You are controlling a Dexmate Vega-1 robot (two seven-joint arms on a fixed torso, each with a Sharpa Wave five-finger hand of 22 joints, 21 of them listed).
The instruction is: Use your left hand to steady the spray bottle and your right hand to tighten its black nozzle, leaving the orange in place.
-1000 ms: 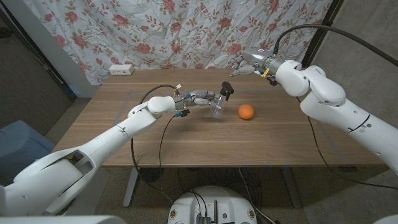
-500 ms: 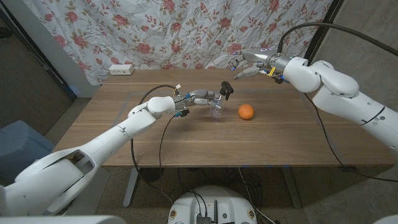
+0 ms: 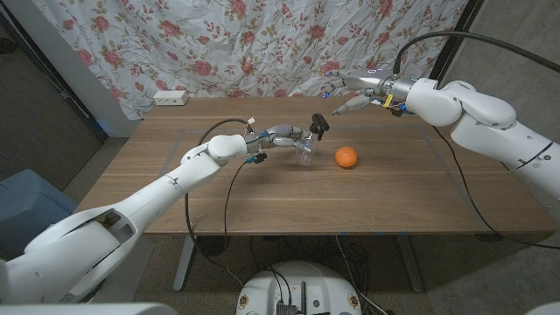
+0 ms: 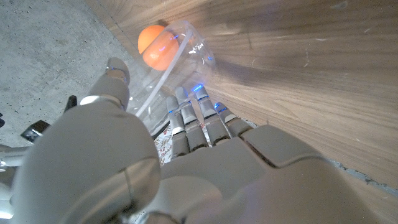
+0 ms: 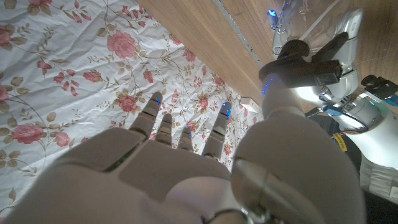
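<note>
Clear plastic formed the bottle [image 3: 305, 154], which stood near the middle of the wooden tabletop [image 3: 262, 197] with its black nozzle [image 3: 319, 124] on top; whether it held any liquid could not be told. From the head camera, the left hand [image 3: 284, 137] reached in from the side and grasped the bottle's body, its arm stretched low across the wood. A round orange [image 3: 346, 157] lay just beside the bottle, on the side away from that hand. The right hand [image 3: 352, 88] hung in the air beyond the nozzle, apart from it, fingers spread and holding nothing. A floral curtain [image 3: 245, 44] hung behind, and a white power strip [image 3: 171, 98] sat at the far left corner.

From the left wrist, the smooth grey hand [image 4: 186, 155] wrapped its fingers [image 4: 199, 121] around the transparent bottle [image 4: 177, 56]; a thin tube ran inside it, and the orange [image 4: 157, 46] showed through the plastic.

From the right wrist, the right hand [image 5: 180, 162] pointed its parted fingers [image 5: 163, 127] toward the curtain [image 5: 68, 81], with the nozzle [image 5: 308, 59] near its thumb but not touched.
</note>
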